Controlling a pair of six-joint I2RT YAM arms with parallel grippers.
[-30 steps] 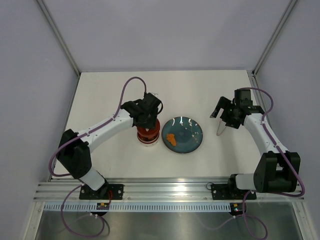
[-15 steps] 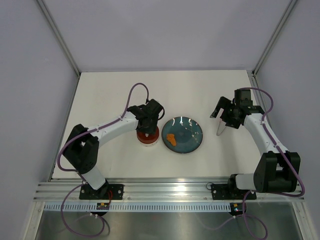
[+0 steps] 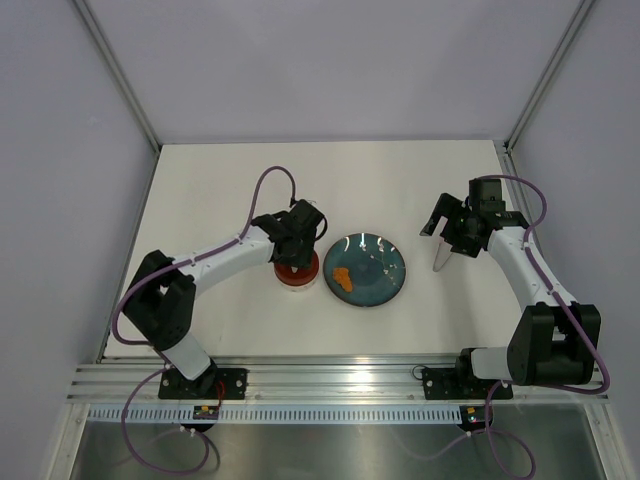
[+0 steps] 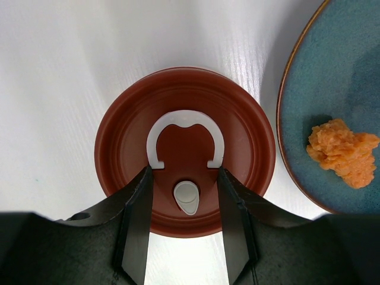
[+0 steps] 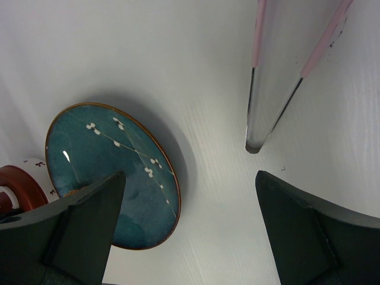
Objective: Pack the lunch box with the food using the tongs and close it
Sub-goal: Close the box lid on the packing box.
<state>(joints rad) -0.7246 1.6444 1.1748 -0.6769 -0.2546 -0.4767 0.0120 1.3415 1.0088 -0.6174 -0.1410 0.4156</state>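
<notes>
The lunch box (image 3: 297, 277) stands left of the teal plate (image 3: 378, 262), its dark red lid (image 4: 240, 136) with the white loop resting on top and the white, patterned body showing below it. My left gripper (image 4: 184, 172) hangs just above the lid, closed on its white loop and still gripping it. One orange piece of food (image 4: 343, 151) lies on the plate. The tongs (image 5: 254, 142) lie on the table right of the plate. My right gripper (image 5: 190, 178) hovers beside their tip, wide open and holding nothing.
White tabletop (image 3: 400, 180) with grey walls on three sides. The plate's rim (image 4: 285, 95) lies close to the lid's right edge. The aluminium rail (image 3: 330, 375) with both arm bases runs along the near edge.
The left arm's lower links have swung in and its gripper has shifted slightly over the lunch box. The lid now looks level on the box. The right arm has stayed still.
</notes>
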